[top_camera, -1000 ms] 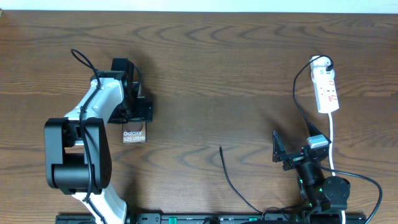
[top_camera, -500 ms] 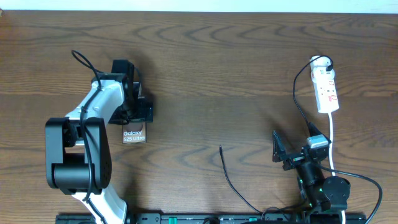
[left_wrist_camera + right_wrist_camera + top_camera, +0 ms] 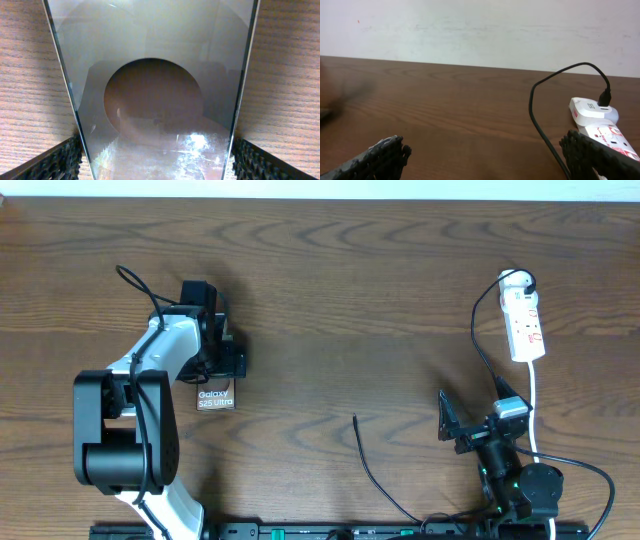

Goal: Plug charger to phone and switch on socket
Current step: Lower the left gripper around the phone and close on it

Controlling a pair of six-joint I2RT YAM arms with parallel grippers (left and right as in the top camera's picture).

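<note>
Two hands: the left hand (image 3: pixel 216 374) is open around the phone (image 3: pixel 215 399), the right hand (image 3: pixel 490 159) gapes wide.

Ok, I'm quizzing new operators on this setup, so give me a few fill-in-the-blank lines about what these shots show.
1. The left claw is open around the ___.
2. The right claw is open and holds ___.
3. The socket lies on the robot's ___ side.
4. The charger has its free tip lying loose on the ___.
Missing words: phone; nothing; right; table.
</note>
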